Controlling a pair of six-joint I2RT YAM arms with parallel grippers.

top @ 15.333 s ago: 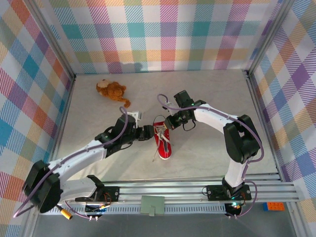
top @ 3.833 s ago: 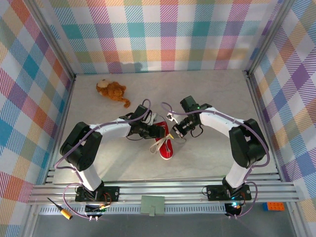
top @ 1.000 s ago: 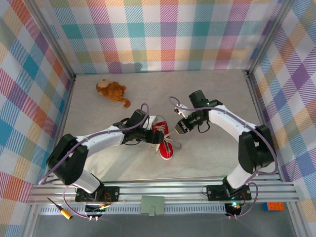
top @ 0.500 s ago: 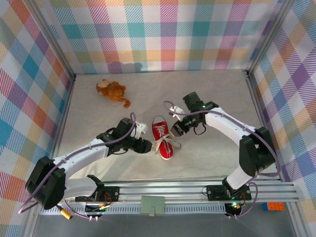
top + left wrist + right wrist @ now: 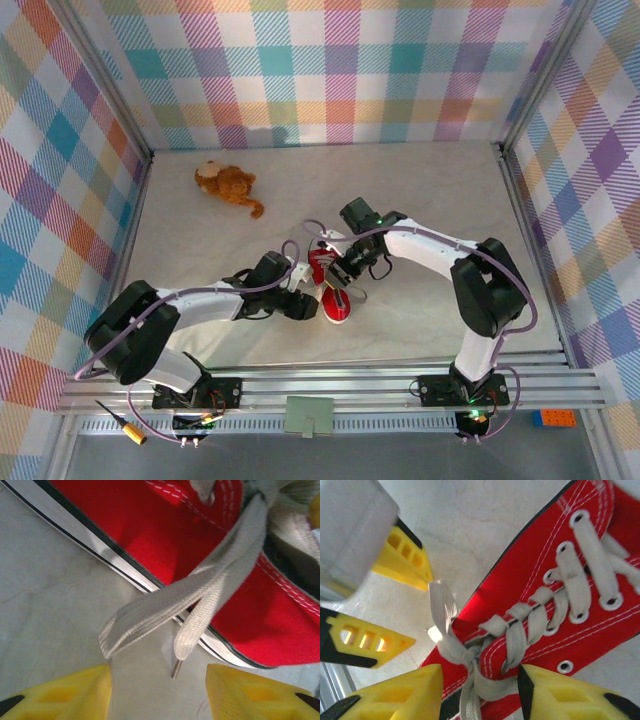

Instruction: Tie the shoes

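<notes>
The red sneaker (image 5: 337,306) lies mid-table, its heel toward the arms. Its white laces (image 5: 475,665) are crossed into a knot over the tongue. My right gripper (image 5: 345,277) hovers over the shoe (image 5: 540,565). In the right wrist view its yellow fingers stand apart on either side of the knot, so the right gripper (image 5: 480,695) is open. My left gripper (image 5: 306,304) sits at the shoe's left side. In the left wrist view the left gripper (image 5: 157,695) is open over bare table. A lace loop (image 5: 150,617) and a lace end (image 5: 192,630) hang off the red side (image 5: 150,540) just ahead of it.
A brown plush toy (image 5: 228,183) lies at the back left. Plaid walls enclose the table on three sides, and a metal rail (image 5: 330,385) runs along the near edge. The left gripper's yellow fingers (image 5: 402,555) are close beside the shoe in the right wrist view.
My left gripper has come down against the shoe's side, with its jaws narrower than before. My right gripper has moved toward the near edge, over the shoe's laces.
</notes>
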